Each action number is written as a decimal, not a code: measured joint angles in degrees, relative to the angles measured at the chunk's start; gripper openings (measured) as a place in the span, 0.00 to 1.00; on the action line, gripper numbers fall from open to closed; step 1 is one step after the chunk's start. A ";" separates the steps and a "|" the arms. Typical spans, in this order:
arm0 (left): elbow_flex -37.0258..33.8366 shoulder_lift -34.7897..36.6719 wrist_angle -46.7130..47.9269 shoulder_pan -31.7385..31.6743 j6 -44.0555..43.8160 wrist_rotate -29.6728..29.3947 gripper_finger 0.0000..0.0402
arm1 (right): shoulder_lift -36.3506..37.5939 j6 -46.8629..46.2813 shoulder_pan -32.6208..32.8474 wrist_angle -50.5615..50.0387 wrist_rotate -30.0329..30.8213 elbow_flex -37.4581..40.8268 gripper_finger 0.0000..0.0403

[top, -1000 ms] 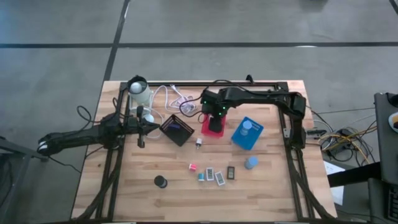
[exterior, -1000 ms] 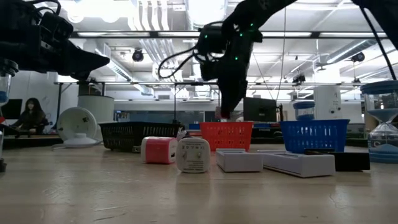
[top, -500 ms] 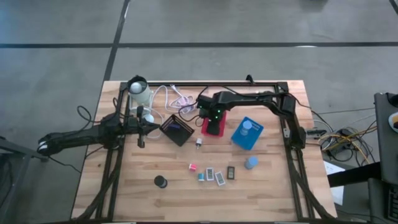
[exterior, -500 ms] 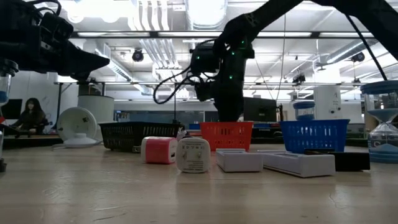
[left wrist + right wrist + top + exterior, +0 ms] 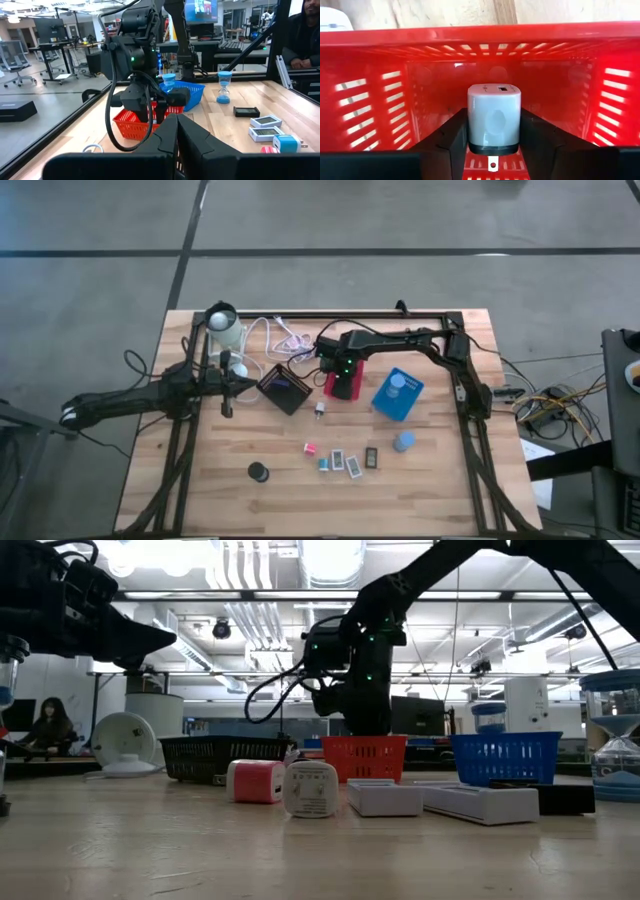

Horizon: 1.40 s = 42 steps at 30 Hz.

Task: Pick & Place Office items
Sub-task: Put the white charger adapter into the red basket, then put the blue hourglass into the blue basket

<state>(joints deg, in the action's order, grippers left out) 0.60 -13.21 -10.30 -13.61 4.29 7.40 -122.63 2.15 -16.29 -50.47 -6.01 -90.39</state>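
Observation:
My right gripper (image 5: 494, 142) points down into the red mesh bin (image 5: 352, 390) and is shut on a white charger block (image 5: 494, 117). In the low view it (image 5: 366, 725) reaches the bin's rim (image 5: 365, 740). My left gripper (image 5: 177, 131) is shut and waits above the table's left part (image 5: 243, 383), beside the black bin (image 5: 285, 387). Several small items lie on the near table: pink (image 5: 310, 448), teal (image 5: 324, 464), white (image 5: 354, 466) and black (image 5: 372, 458) blocks, a pale-blue round piece (image 5: 404, 442) and a black disc (image 5: 259, 471). My right gripper pinches the white charger block by its two opposite side faces (image 5: 472, 120), between the two fingers (image 5: 451, 137). The fingers come from above, pointing down into the red bin. The block sits between the bin's walls; whether it touches the bin floor (image 5: 490, 75) I cannot tell.
A blue bin (image 5: 398, 393) holding a pale-blue round piece (image 5: 397, 383) stands right of the red bin. The white lamp (image 5: 222, 320) and its cable (image 5: 280, 335) sit at the far left. A small item (image 5: 320, 410) lies near the red bin. People sit in the room behind.
My right gripper has come down from above the red bin until its fingers reach into it, still shut on the white charger block. Its arm has dropped lower over the table's far side.

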 joint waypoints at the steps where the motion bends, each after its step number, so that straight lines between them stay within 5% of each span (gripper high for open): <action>1: 0.00 0.00 -0.03 0.00 0.00 0.00 0.04 | 0.15 0.00 0.00 -0.04 0.00 0.00 0.37; 27: 0.00 0.00 0.08 0.02 -0.02 0.00 0.04 | 2.91 0.85 0.02 -0.86 0.30 -0.09 0.58; 35: 0.00 0.00 0.21 0.00 -0.28 0.00 0.04 | 10.34 1.27 0.02 -3.01 1.06 -0.19 0.58; 42: 0.00 0.00 0.22 0.00 -0.60 0.01 0.04 | 24.45 1.92 0.07 -2.34 -0.27 -0.14 0.54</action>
<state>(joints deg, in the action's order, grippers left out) 0.60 -13.21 -10.08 -13.61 3.69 7.41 -98.18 4.07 -16.23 -52.81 -6.28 -90.53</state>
